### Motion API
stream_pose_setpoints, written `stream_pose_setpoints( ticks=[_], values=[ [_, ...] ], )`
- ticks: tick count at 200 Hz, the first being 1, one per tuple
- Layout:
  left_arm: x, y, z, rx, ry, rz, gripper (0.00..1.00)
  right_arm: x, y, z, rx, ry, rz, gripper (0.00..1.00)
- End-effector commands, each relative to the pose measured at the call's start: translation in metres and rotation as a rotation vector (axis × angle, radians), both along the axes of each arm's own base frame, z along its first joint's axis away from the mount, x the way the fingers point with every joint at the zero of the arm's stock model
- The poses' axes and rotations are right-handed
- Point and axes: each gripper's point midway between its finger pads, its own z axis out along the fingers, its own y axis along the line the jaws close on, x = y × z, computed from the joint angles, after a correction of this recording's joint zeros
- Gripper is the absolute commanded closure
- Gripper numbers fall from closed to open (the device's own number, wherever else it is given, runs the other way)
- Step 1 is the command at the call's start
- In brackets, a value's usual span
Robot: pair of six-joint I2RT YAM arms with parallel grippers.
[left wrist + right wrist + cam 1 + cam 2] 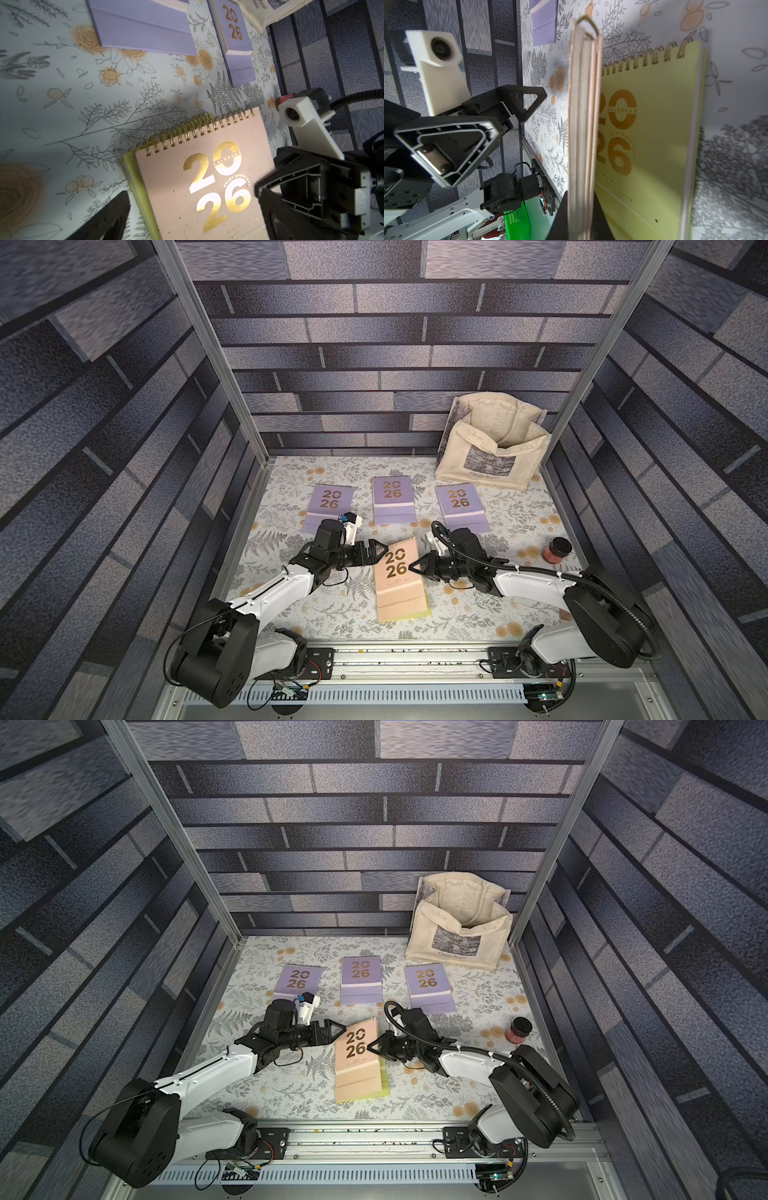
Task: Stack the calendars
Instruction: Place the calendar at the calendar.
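Broadly, the floral worktop point(478, 614) carries a cream tote point(490, 448) at its far right corner. Beside the tote, three lavender calendars point(392, 499) lie flat in a row, apart from one another. Nearer the arms, the peach calendar point(399, 580) lies over the green calendar point(654, 124), spirals nearly matched, with a green strip showing along one side.

The right tool point(415, 567) is clamped on the peach calendar's right edge. In the right wrist view that edge looks raised off the green cover. The left tool point(380, 549) hangs with jaws apart just beside the opposite edge, holding nothing.

These calendars look light and stiff, with smooth covers likely to slide on each other and loose base flaps. A pinch at mid side edge, clear of the wire spiral, should serve best. A small red jar point(557, 549) stands off to the right.
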Motion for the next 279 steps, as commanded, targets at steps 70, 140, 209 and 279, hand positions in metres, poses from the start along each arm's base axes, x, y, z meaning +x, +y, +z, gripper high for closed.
stream_pose_setpoints(
  ticks=[70, 140, 209, 279],
  values=[
    [0.007, -0.008, -0.024, 0.023, 0.047, 0.007, 0.0, -0.007, -0.006, 0.0, -0.016, 0.001, 0.048, 1.0],
    [0.01, -0.017, -0.021, -0.023, 0.037, -0.005, 0.0, -0.004, -0.002, -0.004, -0.019, 0.012, 0.054, 1.0],
    [0.007, -0.021, -0.027, -0.034, 0.059, -0.029, 0.0, -0.003, -0.002, -0.012, -0.021, 0.035, 0.059, 1.0],
    [0.008, -0.01, -0.037, 0.054, 0.068, -0.003, 0.0, -0.002, -0.003, -0.014, -0.028, 0.045, 0.065, 1.0]
  ],
)
